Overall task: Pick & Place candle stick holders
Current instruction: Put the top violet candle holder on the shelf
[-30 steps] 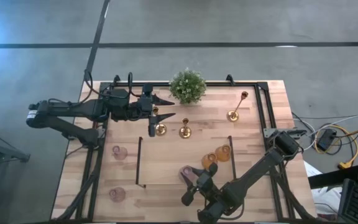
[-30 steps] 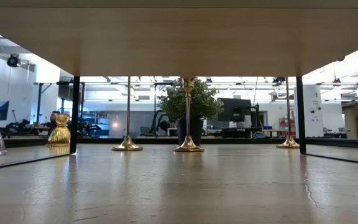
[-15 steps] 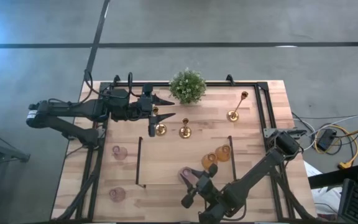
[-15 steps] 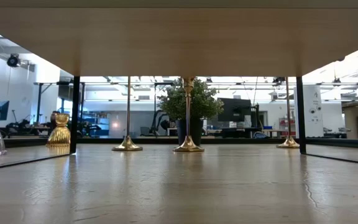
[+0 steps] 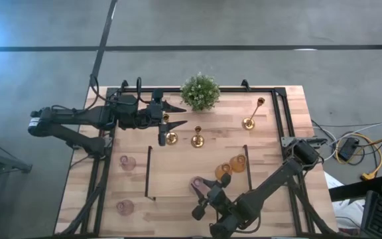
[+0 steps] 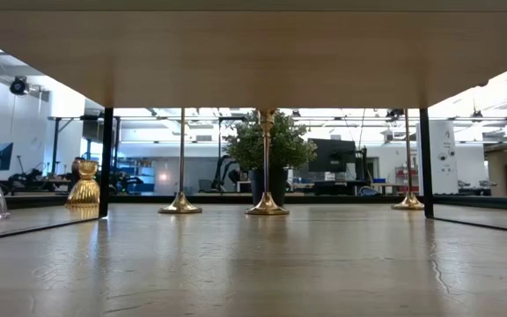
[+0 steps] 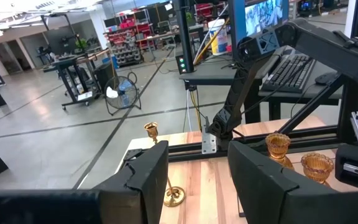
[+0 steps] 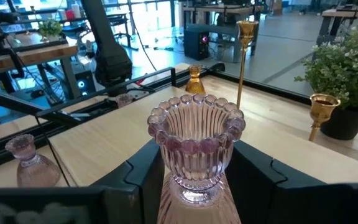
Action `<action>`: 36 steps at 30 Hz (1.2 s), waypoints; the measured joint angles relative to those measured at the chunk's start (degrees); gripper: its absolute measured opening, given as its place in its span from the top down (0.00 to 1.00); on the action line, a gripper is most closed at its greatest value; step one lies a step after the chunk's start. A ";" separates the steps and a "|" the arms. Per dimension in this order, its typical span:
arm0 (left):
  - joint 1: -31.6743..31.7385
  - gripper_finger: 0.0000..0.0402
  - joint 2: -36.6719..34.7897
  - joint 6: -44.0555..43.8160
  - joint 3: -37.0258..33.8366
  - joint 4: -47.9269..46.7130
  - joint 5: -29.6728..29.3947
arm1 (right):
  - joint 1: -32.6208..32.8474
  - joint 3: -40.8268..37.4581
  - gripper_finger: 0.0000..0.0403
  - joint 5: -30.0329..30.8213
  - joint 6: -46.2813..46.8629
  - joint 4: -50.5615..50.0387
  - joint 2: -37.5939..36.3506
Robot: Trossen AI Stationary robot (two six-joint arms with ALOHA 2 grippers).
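Observation:
Three gold candlesticks stand on their round bases: left (image 5: 171, 137), middle (image 5: 197, 141) and far right (image 5: 249, 123). A pink glass cup (image 8: 196, 149) stands on the raised shelf between the open fingers of my right gripper (image 5: 209, 197), which reaches in level from the near side. Two more pink cups (image 5: 127, 162) (image 5: 124, 207) stand at the left. Two amber cups (image 5: 223, 170) (image 5: 238, 163) stand just right of the gripper. My left gripper (image 5: 176, 116) is open and empty at the far left, by the top of the left candlestick. My right gripper has one finger (image 8: 143, 180) on each side of the pink cup's foot (image 8: 194, 190). The cup stands upright on the shelf. I cannot tell whether the fingers touch it.
A bushy green potted plant (image 5: 199, 91) stands at the far edge. Black frame rails (image 5: 280, 113) run round the table, and thin black bars (image 5: 147, 171) hold up the raised shelf. A small squat gold piece (image 6: 84, 183) shows at the far left. Bare wood lies in the middle.

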 joint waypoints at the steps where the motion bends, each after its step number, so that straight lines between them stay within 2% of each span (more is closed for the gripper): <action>1: 0.00 0.57 -0.01 0.00 0.00 0.01 0.02 | -0.19 -0.02 0.64 -0.56 0.02 -0.03 0.01; 9: 0.00 0.57 -0.01 -0.22 -0.02 -0.01 0.00 | -1.10 -0.13 0.63 -3.11 0.02 -0.09 0.08; 24: 0.00 0.57 -0.03 -0.21 0.00 -0.04 0.02 | -1.16 -0.09 0.43 -4.35 -0.02 -0.20 0.01; 36: 0.00 0.57 -0.03 -0.20 -0.02 -0.14 0.02 | -0.29 2.98 0.46 -4.27 -4.62 -0.17 -0.06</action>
